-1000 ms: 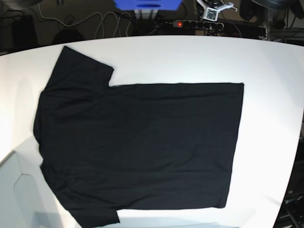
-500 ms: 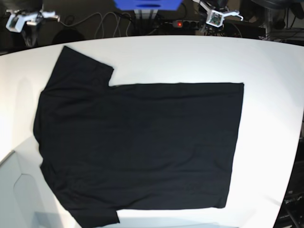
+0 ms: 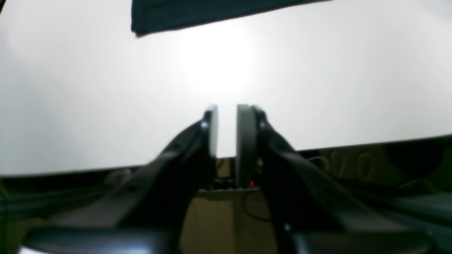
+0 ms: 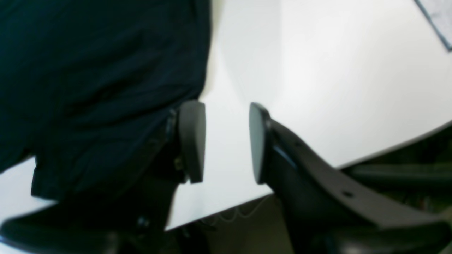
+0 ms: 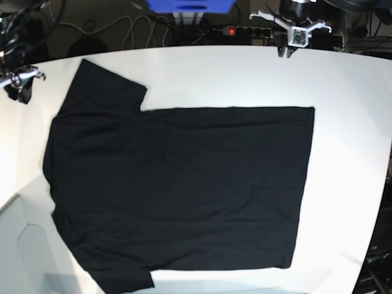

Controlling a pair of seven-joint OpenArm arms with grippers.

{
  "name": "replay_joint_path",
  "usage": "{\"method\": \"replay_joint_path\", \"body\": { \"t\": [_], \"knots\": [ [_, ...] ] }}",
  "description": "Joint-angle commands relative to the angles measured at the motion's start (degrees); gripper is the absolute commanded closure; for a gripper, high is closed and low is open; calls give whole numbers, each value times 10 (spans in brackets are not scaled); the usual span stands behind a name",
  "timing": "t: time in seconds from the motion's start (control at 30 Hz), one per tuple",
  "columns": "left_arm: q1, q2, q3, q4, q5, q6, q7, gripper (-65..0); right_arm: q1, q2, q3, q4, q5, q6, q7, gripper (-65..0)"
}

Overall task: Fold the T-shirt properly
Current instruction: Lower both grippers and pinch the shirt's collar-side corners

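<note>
None of the folding looks begun: the T-shirt lies spread flat and unfolded across the white desk, collar end toward the base view's left, straight hem toward its right, and both short sleeves spread out from the body. Both arms hang apart from the T-shirt, over the desk's rim. The left gripper hovers at the desk's far edge, beyond the T-shirt's hem corner; in the left wrist view its fingers stand only a narrow slit apart with bare desk showing between them, and the T-shirt's corner lies well ahead of them. The right gripper sits at the desk's edge just beside the far sleeve; in the right wrist view its fingers stand moderately apart, nothing between them, with dark cloth close alongside the inner one, and whether that finger touches the cloth cannot be told. Judging by this, every step remains: bringing the fingers to the cloth, taking hold of edges, and making each fold.
</note>
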Motion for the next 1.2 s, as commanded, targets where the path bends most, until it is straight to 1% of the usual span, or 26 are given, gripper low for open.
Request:
{"method": "replay_joint_path", "body": {
  "t": [0.0, 0.1, 0.17, 0.2, 0.27, 0.33, 0.47, 0.53, 0.57, 0.67, 0.73, 0.87, 1.17],
  "knots": [
    [2, -3, -12, 10, -13, 0, -15, -121, 21, 12, 12, 8, 6, 23, -20, -250],
    [0, -5, -42, 9, -79, -1, -15, -129, 85, 24, 29, 4, 7, 47, -118, -270],
    [-1, -9, -63, 7, -126, -1, -15, -129, 128, 26, 41, -12, 8, 57, -177, -273],
    [-3, -9, -74, 7, -140, -1, -14, -129, 144, 26, 45, -22, 8, 62, -199, -273],
    [-6, -9, -94, 7, -157, -2, 7, -129, 173, 26, 49, -47, 8, 70, -199, -273],
    [-19, -8, -109, 7, -167, -2, 41, -129, 190, 26, 47, -79, 7, 79, -199, -273],
    [-36, -2, -129, 6, -187, -3, 83, -129, 222, 26, 47, -164, 9, 79, -199, -273],
    [-36, -2, -129, 6, -194, -3, 90, -129, 237, 30, 49, -227, 11, 80, -199, -273],
    [-36, -2, -127, 6, -195, -3, 91, -129, 243, 39, 49, -257, 20, 85, -199, -273],
    [-37, -2, -124, 6, -195, -3, 91, -129, 252, 56, 49, -354, 53, 85, -199, -271],
    [-39, -2, -124, 6, -195, -3, 91, -129, 259, 72, 50, -396, 60, 85, -199, -271],
    [-39, -2, -127, 6, -195, -3, 92, -129, 271, 84, 51, -437, 60, 85, -199, -270],
    [-39, -1, -123, 6, -195, -3, 92, -129, 280, 79, 46, -443, 60, 85, -199, -270]
  ]
}}
